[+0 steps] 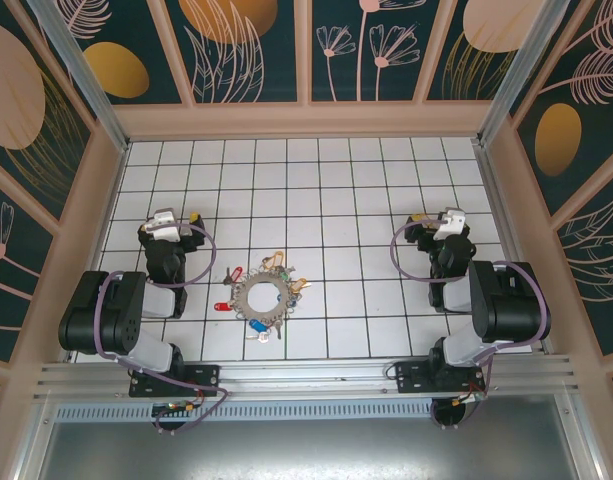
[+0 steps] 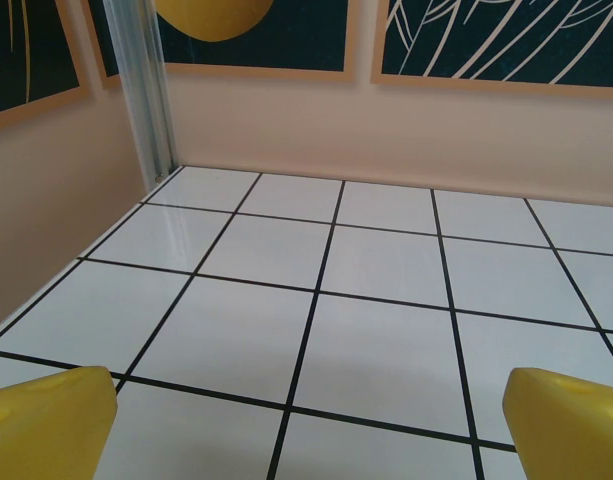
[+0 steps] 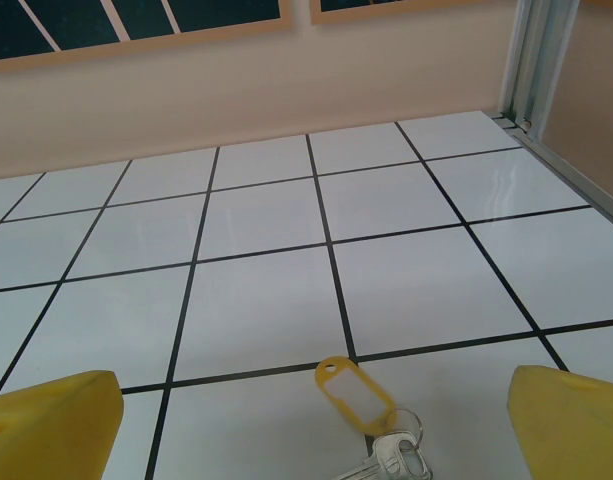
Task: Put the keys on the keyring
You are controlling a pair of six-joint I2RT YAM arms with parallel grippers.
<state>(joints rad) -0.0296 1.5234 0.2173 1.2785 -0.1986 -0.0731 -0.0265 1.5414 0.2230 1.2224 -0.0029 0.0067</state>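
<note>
Yellow fingertips (image 3: 571, 425) of the right end effector (image 3: 311, 425) stand wide apart, a yellow-tagged key (image 3: 358, 395) flat on the worktop (image 3: 266, 290) between them at bottom centre: light, thin, slippery, likely best pinched by its tag. Left end effector (image 2: 306, 430) gapes equally, empty; other keys (image 1: 222, 307) crowd the keyring (image 1: 250, 296), lower centre from above, well apart.

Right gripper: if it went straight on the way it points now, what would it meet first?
Most likely the back wall; the yellow-tagged key lies on the table, below the path of the right gripper. Past it, bare tiles run to the back wall.
</note>
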